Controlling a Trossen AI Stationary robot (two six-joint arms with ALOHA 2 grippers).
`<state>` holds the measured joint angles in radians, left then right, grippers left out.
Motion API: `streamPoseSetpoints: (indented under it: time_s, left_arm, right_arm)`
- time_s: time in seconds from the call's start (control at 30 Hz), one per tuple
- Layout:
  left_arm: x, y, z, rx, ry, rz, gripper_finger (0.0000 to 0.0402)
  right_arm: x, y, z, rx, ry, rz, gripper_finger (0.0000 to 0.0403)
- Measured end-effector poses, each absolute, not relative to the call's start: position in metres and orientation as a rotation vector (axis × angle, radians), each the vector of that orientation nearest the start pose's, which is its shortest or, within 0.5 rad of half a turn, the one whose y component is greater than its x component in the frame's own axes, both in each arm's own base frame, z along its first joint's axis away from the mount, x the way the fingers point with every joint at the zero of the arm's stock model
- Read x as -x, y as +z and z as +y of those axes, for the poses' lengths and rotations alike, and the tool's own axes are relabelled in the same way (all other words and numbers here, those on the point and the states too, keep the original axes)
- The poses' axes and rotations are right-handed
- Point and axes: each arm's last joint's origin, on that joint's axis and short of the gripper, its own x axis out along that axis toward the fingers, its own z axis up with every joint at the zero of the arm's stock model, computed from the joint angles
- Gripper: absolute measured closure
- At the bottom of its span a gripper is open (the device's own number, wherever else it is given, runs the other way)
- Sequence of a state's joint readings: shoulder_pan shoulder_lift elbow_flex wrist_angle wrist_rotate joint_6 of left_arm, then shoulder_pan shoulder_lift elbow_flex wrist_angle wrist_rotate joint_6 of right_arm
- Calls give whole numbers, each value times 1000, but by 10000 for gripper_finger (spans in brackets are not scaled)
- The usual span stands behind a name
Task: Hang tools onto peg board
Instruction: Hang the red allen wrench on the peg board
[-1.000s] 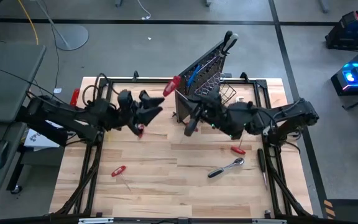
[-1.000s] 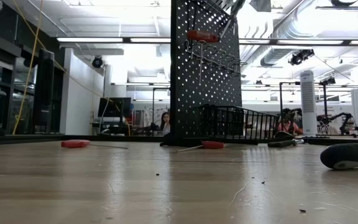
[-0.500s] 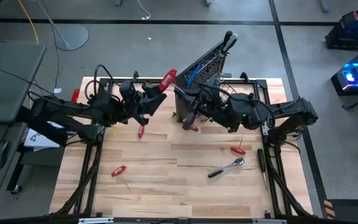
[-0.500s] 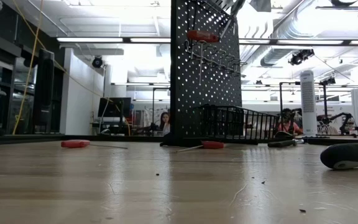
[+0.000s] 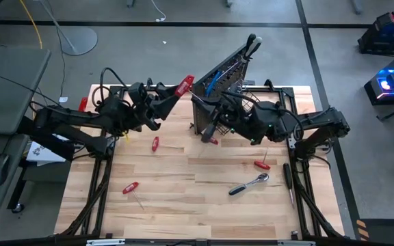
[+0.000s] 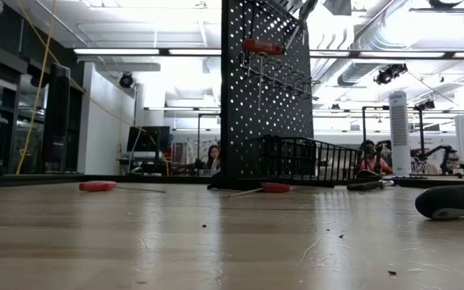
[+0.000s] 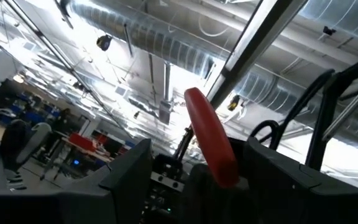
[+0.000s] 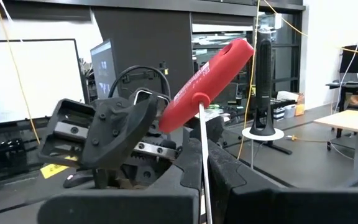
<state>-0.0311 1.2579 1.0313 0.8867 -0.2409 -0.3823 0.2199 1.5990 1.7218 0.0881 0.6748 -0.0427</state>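
Already some tools hang on the board point(image 5: 226, 74); the right tool point(image 5: 207, 123) pinches a red key's point(image 5: 184, 86) shaft, left tool point(image 5: 161, 108) spread beside; several remain on the desk point(image 5: 183, 198).

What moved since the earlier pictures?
The left gripper swung toward the table's far edge, and the red T-handle tool shifted slightly that way. The right gripper kept its fingers shut on the shaft. Peg board and loose tools stayed put.
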Motion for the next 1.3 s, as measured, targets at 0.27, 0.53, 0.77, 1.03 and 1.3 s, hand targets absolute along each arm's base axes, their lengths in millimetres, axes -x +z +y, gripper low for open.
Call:
streamPoseSetpoints:
  time_s: [0.27, 0.53, 0.77, 1.03, 1.3]
  left_arm:
    - [-267, 417, -2, 458, 55, -688, 167]
    - [-266, 418, 0, 431, 80, -715, 167]
    - [-267, 418, 1, 428, 62, -704, 167]
    - [-269, 415, 2, 440, 119, -672, 178]
    - [-267, 416, 9, 440, 153, -698, 251]
  right_arm:
    - [-349, 475, 53, -99, -409, -191, 403]
    - [-353, 468, 53, -104, -400, -150, 403]
    - [-354, 469, 49, -104, -414, -153, 403]
    - [-356, 467, 47, -107, -411, -148, 403]
    - [-356, 466, 47, -104, -412, -140, 403]
